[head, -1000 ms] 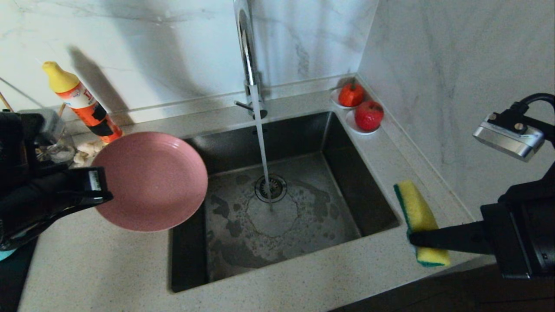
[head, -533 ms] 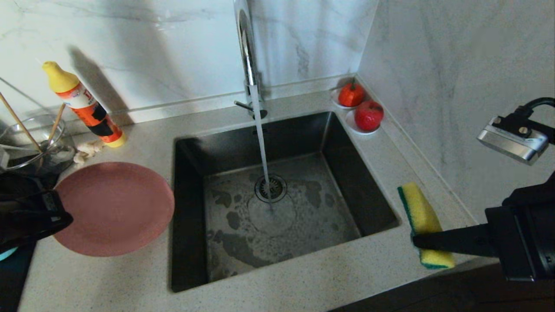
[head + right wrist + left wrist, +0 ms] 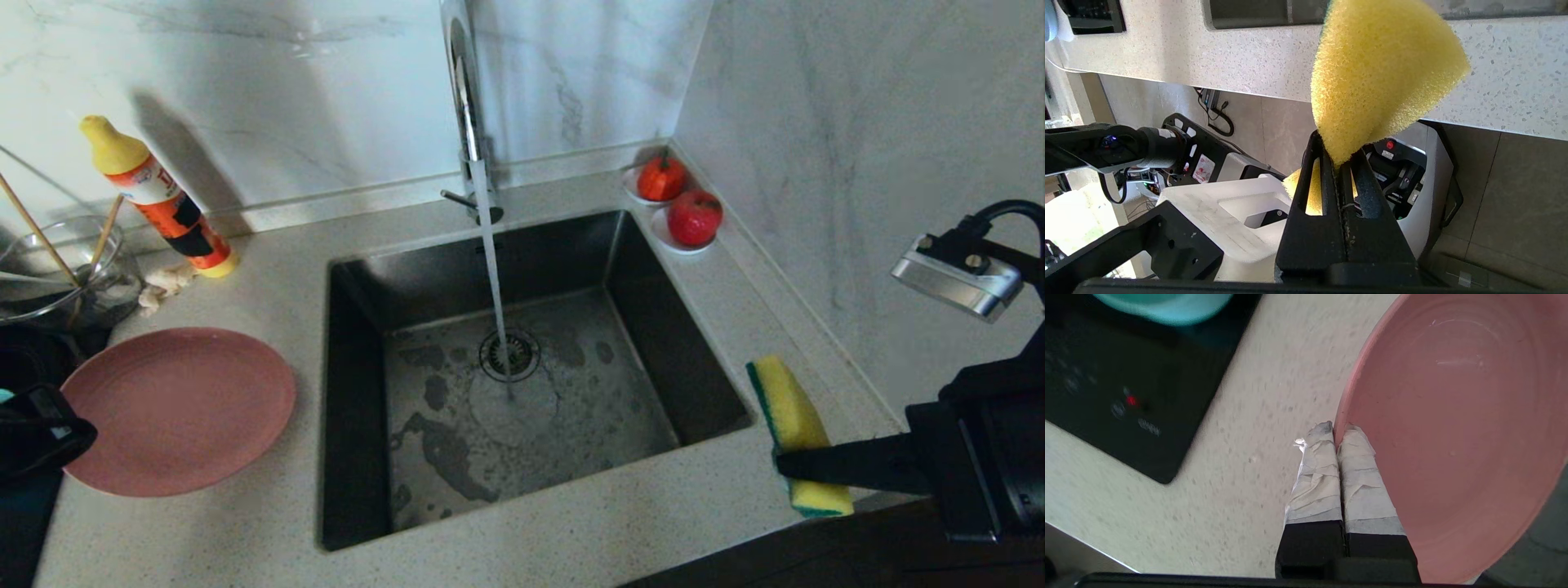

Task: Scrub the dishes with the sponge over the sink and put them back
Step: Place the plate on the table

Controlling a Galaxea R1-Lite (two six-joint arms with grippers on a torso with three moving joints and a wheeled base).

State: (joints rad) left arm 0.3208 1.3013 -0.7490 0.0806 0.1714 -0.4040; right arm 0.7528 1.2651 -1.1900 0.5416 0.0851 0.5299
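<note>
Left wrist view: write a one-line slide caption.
Left gripper pinching the pink plate by its rim above the counter.

The left gripper sits low at the near left, its taped fingers pressed together and clamped on the rim of the pink plate. The right gripper reaches in slanting steeply down from the near right, jaws closed tight, pinching the yellow sponge near its lower end.
</note>
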